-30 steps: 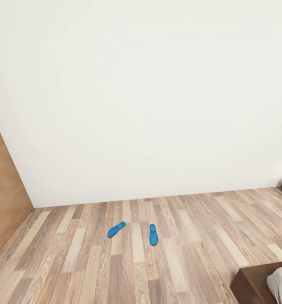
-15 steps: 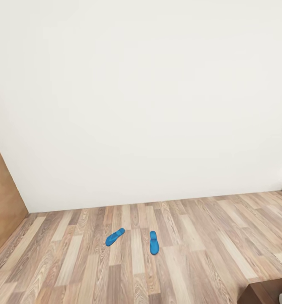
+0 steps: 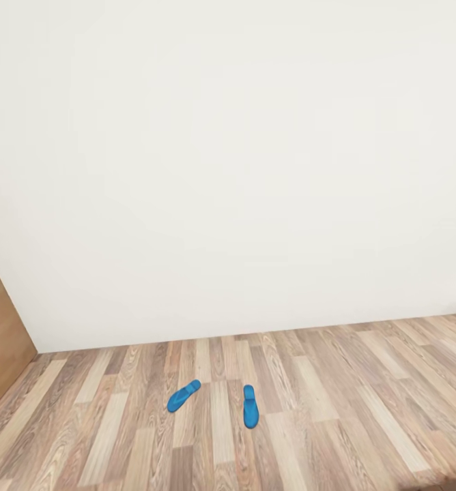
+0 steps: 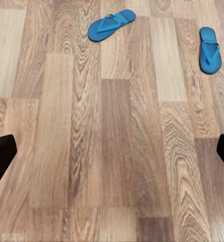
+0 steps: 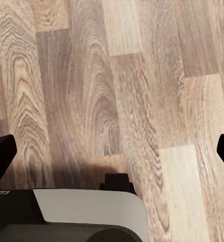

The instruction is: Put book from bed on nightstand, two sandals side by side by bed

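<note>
two blue sandals (image 3: 183, 395) (image 3: 249, 406) lie apart on the wood floor (image 3: 337, 402) near the white wall (image 3: 241, 170); one is slanted and one is straight. the left claw (image 4: 112, 154) is wide open and holds nothing. the right claw (image 5: 112, 151) is wide open and empty too. the letters "GA" can be read in the right wrist view.
</note>
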You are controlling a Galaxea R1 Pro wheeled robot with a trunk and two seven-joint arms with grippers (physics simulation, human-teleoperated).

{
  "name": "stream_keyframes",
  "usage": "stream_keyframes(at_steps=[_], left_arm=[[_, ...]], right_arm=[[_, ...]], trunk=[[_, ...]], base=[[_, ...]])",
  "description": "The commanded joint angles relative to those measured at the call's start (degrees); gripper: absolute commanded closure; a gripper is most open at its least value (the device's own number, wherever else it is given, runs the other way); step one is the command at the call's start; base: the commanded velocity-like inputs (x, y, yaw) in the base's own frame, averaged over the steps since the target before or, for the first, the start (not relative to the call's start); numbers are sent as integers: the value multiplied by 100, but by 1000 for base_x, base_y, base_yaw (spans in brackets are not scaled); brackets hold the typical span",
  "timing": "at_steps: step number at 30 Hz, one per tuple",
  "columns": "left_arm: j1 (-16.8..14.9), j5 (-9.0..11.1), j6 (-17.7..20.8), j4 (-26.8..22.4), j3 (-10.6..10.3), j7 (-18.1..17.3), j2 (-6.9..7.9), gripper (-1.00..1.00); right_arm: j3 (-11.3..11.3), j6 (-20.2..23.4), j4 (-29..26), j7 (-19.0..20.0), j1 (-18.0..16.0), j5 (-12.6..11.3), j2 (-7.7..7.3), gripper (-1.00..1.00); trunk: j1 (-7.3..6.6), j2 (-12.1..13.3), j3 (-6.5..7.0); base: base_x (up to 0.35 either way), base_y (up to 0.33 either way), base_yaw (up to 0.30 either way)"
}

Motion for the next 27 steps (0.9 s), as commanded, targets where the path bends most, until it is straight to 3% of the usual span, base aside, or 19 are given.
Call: stream_keyframes(at_steps=[1,27], left_arm=[[-3,44,-15,3,4,-6,-2,-100],[-3,44,-15,3,4,-6,-2,-100]], right_arm=[[-4,-18,1,-8,-3,0,1,-100],[-10,-18,-1,-8,-3,0,-7,-100]], trunk=[[1,-3,-6],[1,-3,-6]], base=[[30,0,0],[185,14,0]])
